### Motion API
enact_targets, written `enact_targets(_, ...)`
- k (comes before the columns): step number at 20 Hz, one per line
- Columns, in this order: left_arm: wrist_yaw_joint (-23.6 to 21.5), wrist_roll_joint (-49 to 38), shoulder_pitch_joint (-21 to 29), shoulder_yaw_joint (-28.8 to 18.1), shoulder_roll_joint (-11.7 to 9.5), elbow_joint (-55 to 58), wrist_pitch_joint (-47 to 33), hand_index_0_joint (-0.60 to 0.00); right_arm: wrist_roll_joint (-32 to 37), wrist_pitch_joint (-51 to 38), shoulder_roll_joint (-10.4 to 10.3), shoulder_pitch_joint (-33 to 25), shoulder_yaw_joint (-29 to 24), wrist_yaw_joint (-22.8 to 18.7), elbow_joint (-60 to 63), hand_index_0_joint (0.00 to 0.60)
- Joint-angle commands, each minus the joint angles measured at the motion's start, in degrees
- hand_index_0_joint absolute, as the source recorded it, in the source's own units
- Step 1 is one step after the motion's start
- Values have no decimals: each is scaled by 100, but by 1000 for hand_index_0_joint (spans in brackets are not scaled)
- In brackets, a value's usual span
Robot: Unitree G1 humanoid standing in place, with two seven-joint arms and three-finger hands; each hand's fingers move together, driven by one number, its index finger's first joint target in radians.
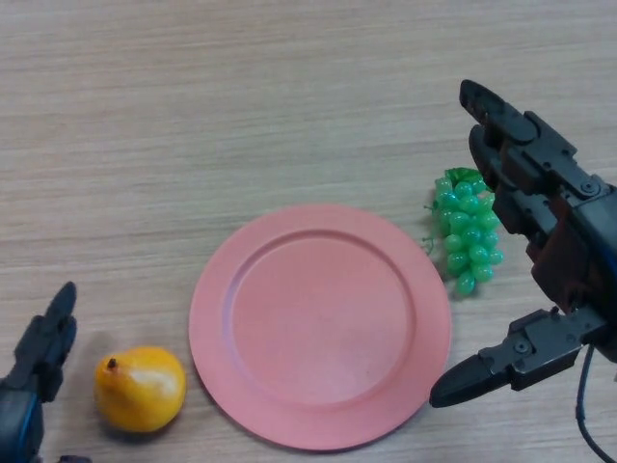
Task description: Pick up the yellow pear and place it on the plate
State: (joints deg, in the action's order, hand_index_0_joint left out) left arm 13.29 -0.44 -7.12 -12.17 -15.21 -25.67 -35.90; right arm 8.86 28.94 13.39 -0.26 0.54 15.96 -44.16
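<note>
The yellow pear lies on the wooden table at the lower left, just left of the pink plate. The plate is bare. My left hand shows at the lower left edge, close to the pear's left side and apart from it, with its fingers straight. My right hand is open at the right, fingers spread above the table, its thumb reaching toward the plate's right rim.
A bunch of green grapes lies right of the plate, partly under my right hand's fingers. The wooden table stretches away behind the plate.
</note>
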Motion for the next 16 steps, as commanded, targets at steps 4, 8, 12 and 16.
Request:
enact_targets(4,-411,166,346,152,-285,-201,-955,-100,296,-503,82,-123,-331,-146,-442,0)
enact_targets(8,-751,813,472,403,-303,-469,-1178,-582,310,-502,96,-48,-408,-98,-514,0)
enact_targets(12,-888,921,527,369,-356,-566,-1343,-600,421,-462,80,48,-475,-102,-605,0)
enact_targets(16,-1184,420,352,197,-302,-125,-1520,-600,434,-398,100,32,-516,-92,-651,0)
